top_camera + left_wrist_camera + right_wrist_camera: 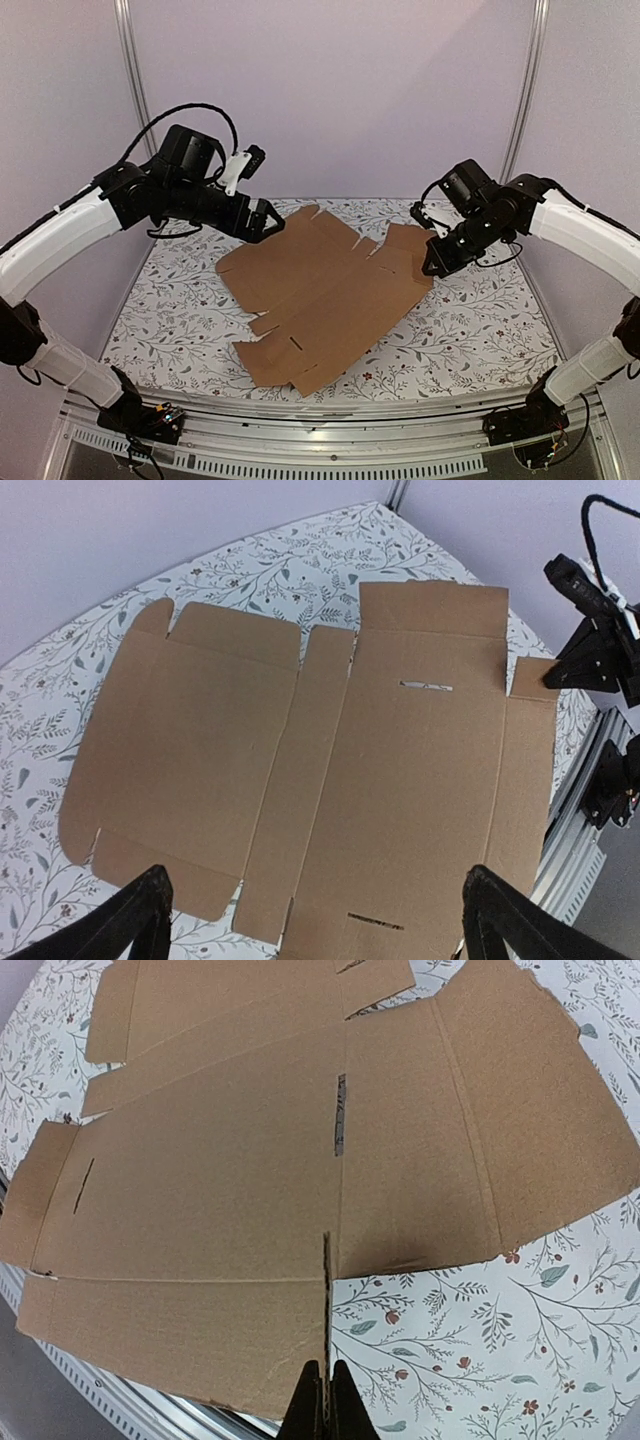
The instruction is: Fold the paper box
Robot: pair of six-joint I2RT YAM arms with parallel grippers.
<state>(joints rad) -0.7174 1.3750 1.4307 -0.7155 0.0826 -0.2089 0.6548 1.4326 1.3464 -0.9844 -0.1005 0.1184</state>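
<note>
The paper box (320, 290) is a flat brown die-cut cardboard sheet with flaps and slits, its right end held up off the flowered table. My right gripper (433, 268) is shut on the edge of a flap at the sheet's right end; in the right wrist view the fingertips (325, 1400) pinch the thin edge of that flap (200, 1330). My left gripper (268, 222) is open and empty, hovering above the sheet's far left corner. The left wrist view looks down on most of the sheet (330, 780) between my wide-apart fingers (140, 920).
The flowered table cover (480, 320) surrounds the sheet. White walls and metal posts stand at the back. The metal front rail (330, 435) runs along the near edge. The right arm's gripper shows in the left wrist view (600, 650).
</note>
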